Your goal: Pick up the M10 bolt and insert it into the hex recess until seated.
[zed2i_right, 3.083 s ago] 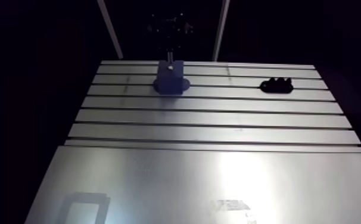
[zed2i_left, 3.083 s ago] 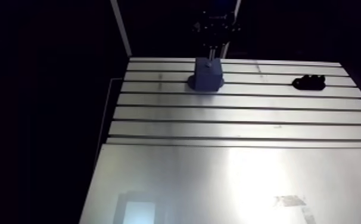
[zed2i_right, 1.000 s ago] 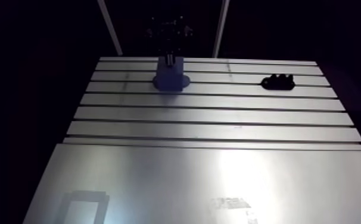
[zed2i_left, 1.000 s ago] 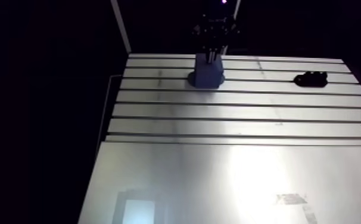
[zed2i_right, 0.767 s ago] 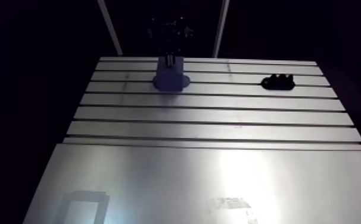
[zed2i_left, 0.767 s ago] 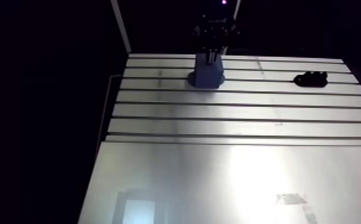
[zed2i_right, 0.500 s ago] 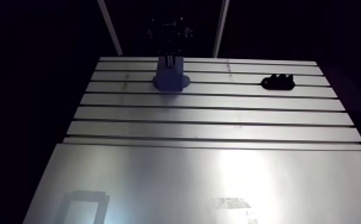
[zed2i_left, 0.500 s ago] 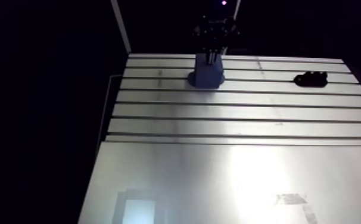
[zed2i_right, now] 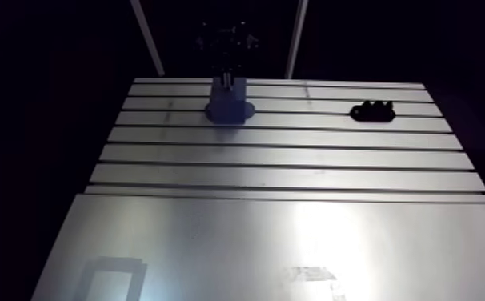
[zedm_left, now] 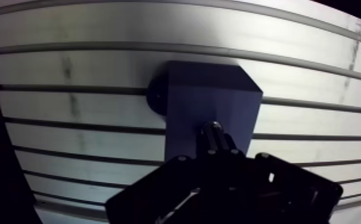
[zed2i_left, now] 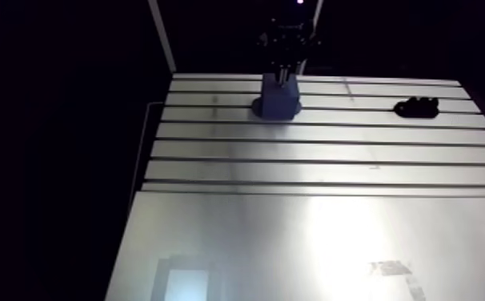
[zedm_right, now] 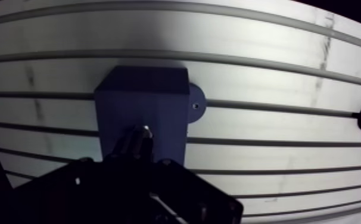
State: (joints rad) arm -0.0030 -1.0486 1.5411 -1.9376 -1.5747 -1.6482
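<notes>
Looking over the slotted table (zed2i_left: 294, 232), we see the blue block (zedm_left: 204, 98) with the M10 bolt (zedm_left: 212, 131) directly above its top face, long axis upright, free end pointing down at the block. The gripper (zedm_left: 218, 150) hangs above the block too, fingers pinched narrowly on the bolt's upper part. Well right of the block lies a small black part (zed2i_left: 418, 106).

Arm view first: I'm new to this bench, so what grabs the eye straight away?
The dark blue square block stands out on the far rows of the slotted aluminium table, with the hand above it gripping a metal bolt at its top. A small black part lies apart, to the block's side.
</notes>
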